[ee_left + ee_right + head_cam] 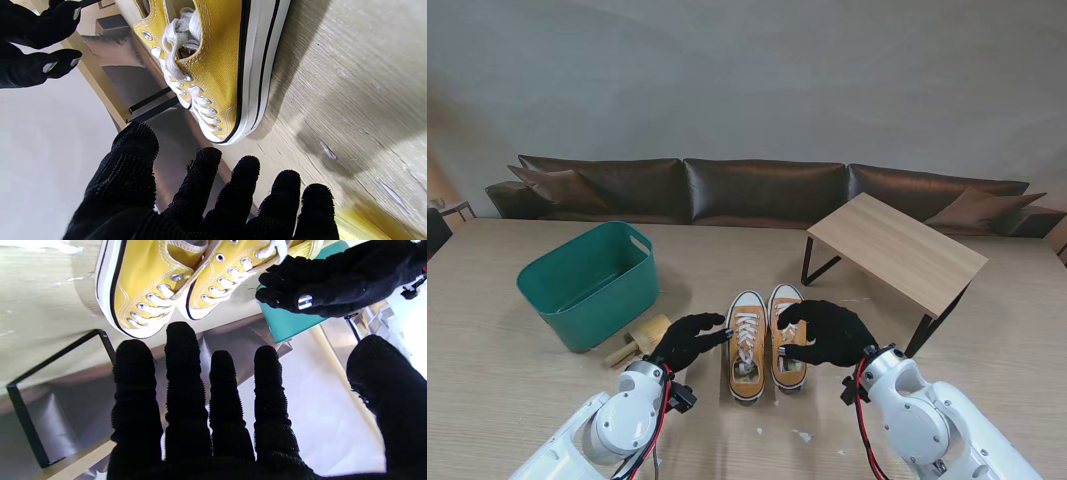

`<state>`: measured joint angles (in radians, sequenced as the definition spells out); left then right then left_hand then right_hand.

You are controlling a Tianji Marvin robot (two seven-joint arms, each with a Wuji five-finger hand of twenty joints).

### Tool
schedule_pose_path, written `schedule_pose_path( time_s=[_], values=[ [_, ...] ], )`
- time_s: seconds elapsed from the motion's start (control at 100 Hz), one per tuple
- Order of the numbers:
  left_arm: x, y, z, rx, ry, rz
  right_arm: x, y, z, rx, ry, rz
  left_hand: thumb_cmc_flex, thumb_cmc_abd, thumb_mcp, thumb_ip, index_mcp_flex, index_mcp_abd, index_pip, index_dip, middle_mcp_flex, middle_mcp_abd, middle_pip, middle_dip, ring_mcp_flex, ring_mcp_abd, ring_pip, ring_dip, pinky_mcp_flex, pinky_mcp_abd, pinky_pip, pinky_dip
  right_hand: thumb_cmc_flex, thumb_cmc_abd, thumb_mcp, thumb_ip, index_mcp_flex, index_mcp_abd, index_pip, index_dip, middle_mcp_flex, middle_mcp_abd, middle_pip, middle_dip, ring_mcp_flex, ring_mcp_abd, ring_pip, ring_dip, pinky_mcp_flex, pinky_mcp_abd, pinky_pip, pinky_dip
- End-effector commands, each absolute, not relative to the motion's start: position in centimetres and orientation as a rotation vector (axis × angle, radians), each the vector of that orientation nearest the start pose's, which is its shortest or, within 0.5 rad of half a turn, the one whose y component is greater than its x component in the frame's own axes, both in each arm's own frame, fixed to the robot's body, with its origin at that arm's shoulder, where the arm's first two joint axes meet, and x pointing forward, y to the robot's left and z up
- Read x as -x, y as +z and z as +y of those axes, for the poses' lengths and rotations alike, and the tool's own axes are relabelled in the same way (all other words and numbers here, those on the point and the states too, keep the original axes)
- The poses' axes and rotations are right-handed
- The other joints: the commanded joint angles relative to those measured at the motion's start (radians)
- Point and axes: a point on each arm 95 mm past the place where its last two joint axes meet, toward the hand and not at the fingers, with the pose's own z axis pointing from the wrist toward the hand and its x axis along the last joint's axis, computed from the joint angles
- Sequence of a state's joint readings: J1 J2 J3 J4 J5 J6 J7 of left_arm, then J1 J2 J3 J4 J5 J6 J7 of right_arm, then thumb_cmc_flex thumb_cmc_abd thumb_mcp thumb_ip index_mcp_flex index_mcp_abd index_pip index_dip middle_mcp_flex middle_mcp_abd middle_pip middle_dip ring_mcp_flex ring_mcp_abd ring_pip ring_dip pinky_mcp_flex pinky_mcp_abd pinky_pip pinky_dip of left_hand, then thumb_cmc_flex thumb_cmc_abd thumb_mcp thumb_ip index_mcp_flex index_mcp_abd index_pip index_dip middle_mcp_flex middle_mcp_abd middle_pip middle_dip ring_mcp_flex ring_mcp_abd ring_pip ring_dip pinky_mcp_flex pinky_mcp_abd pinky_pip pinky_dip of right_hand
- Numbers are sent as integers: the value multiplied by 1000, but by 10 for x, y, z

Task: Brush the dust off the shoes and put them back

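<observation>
Two yellow canvas sneakers with white laces stand side by side, toes away from me: the left shoe (747, 348) (217, 66) (230, 270) and the right shoe (788, 335) (143, 283). My left hand (689, 340) (230, 200) is open, fingers spread, just left of the left shoe and holding nothing. My right hand (827, 333) (200, 413) is open too. It hovers at the right shoe's outer side with its fingertips over the laces. A wooden brush (639, 338) lies on the table behind my left hand, beside the basket.
A green plastic basket (592, 283) (290, 323) stands at the left. A low wooden side table (897, 250) with black legs (20, 406) stands at the right, close behind my right hand. A dark sofa (767, 190) runs along the far edge. White specks (802, 435) lie near me.
</observation>
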<state>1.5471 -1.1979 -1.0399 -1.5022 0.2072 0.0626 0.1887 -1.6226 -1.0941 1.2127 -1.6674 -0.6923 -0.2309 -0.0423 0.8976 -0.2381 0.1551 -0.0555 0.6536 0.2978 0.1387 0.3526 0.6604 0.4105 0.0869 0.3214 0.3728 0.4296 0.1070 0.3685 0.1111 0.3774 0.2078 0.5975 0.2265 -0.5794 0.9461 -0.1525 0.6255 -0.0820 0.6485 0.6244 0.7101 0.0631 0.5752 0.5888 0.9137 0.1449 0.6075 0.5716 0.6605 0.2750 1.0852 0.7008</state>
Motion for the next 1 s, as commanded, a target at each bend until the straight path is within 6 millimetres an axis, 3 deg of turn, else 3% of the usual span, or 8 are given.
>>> schedule_pose_path(
  time_s=[0.0,0.22,0.43,0.59,0.86,0.99],
  values=[
    [-382,-376,-66,2071,-1877,974,-374,-305,28,-1321,1916,1437,20,44,-31,32,0,2,-3,0,1,4,2,1,4,19,-11,2,-8,-4,-8,12,4,40,-31,36,-41,-23,-40,-20,-34,11,-47,-36,-55,20,-93,-45,-254,37,-66,-48],
    [-383,-375,-66,2071,-1872,992,-373,-306,19,-1422,1882,1344,20,41,-30,32,-5,-1,-5,0,-1,4,2,1,2,19,-12,2,-11,-5,-9,12,1,77,-66,51,-30,-28,-97,-35,-19,9,-114,-73,-94,40,-243,-113,-307,49,-174,-89],
    [-383,-373,-64,2056,-1858,1026,-377,-317,13,-1488,1868,1288,25,33,-27,32,-4,-3,-4,0,-6,0,1,1,-3,17,-13,1,-16,-8,-12,11,7,82,-51,54,-4,-16,-100,-33,11,31,-115,-72,-77,47,-244,-109,-309,59,-184,-89],
    [-376,-358,-58,1978,-1816,1105,-380,-320,8,-1511,1869,1251,25,25,-25,31,-9,-2,-5,0,-13,-2,1,2,-6,14,-13,2,-17,-12,-11,12,9,80,-42,54,12,-9,-100,-32,24,38,-117,-70,-68,51,-239,-104,-306,63,-185,-86],
    [-345,-325,-29,1781,-1598,1252,-382,-323,8,-1526,1886,1220,14,3,-15,30,-13,-1,-5,0,-28,3,3,7,16,17,13,21,5,-5,12,31,11,79,-31,54,19,-4,-102,-31,30,45,-119,-68,-61,53,-233,-97,-304,68,-184,-82],
    [-334,-319,-12,1741,-1467,1306,-381,-324,8,-1530,1890,1223,2,-13,17,27,-13,2,-3,1,-33,10,12,34,35,27,55,70,23,4,47,79,10,79,-29,54,19,-1,-103,-30,30,47,-120,-67,-61,51,-231,-95,-304,68,-183,-79]
  ],
)
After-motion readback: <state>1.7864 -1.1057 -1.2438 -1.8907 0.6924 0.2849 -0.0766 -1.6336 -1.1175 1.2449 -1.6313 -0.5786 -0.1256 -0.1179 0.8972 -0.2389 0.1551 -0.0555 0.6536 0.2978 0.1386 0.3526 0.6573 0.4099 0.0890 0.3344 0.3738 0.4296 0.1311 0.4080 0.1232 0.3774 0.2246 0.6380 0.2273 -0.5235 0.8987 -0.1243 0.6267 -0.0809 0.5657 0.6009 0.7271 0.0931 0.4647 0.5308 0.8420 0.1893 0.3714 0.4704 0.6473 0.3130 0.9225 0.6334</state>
